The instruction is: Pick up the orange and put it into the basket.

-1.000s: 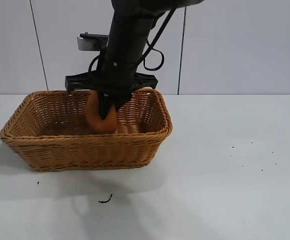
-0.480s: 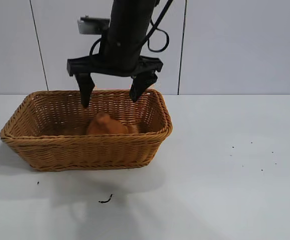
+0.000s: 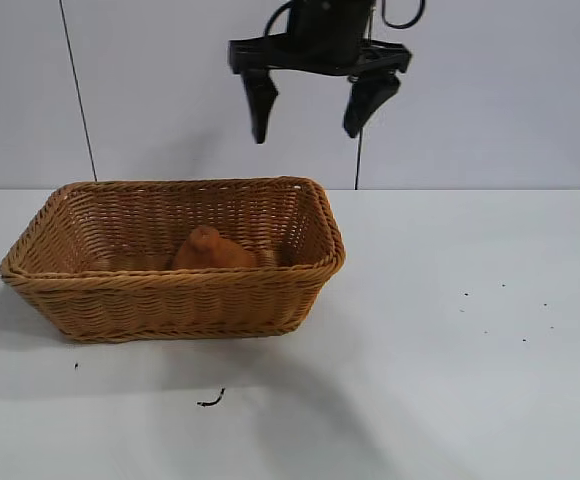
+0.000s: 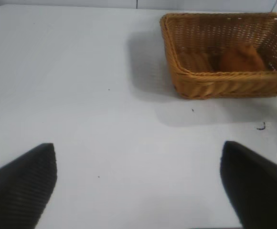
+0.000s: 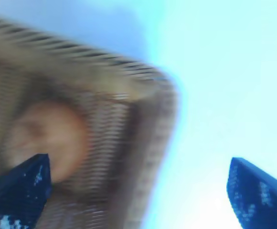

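Note:
The orange [image 3: 208,250] lies inside the wicker basket [image 3: 170,280] at the table's left, its knobby top up. My right gripper [image 3: 307,132] hangs open and empty well above the basket's right end, against the back wall. In the right wrist view the orange [image 5: 45,138] and the basket's rim [image 5: 162,119] lie below the open gripper [image 5: 136,164]. My left gripper [image 4: 137,147] is open and empty over bare table, far from the basket [image 4: 169,43] and the orange [image 4: 241,58]; it does not show in the exterior view.
A small dark scrap [image 3: 210,401] lies on the white table in front of the basket; it also shows in the left wrist view [image 4: 261,127]. A few dark specks dot the table at the right [image 3: 503,285]. A white wall stands behind.
My right gripper let go of the orange in the basket, opened, then rose and shifted right. The orange now rests on the basket floor.

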{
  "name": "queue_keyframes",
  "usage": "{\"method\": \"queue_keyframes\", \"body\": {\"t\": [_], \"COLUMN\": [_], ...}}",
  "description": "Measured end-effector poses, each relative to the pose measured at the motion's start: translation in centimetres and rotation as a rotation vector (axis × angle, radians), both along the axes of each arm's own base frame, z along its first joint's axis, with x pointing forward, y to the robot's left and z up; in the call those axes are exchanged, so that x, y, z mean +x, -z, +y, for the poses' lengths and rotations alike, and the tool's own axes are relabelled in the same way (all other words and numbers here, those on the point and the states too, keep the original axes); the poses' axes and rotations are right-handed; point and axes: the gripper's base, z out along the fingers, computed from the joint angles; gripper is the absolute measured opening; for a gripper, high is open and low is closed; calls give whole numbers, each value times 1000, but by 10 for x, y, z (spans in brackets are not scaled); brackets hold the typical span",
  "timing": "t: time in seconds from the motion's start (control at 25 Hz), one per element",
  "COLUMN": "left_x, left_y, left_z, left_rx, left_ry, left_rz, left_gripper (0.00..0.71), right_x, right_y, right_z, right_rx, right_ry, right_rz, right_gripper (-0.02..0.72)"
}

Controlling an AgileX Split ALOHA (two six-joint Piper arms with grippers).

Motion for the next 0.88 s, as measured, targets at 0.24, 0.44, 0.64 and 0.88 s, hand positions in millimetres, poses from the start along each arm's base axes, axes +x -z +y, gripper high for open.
{"method": "queue_keyframes", "body": {"t": [0.24, 0.44, 0.64, 0.88], "left_x": [0, 0, 0, 0], "left_y": [0, 0, 0, 0], "left_z": [0, 0, 0, 0], "left_rx": [0, 0, 0, 0], "left_ry": [0, 0, 0, 0], "left_rz": [0, 0, 0, 0], "left_gripper": [666, 666, 666, 666], "right_x": [28, 34, 31, 15], "right_y": [0, 6, 22, 36], "right_z": [-95, -153, -179, -179], "right_rx": [-6, -13, -33, -48], "right_ry": [198, 316, 346, 328], "right_rz": [-2, 19, 76, 161], "right_gripper": [694, 694, 694, 694]}}
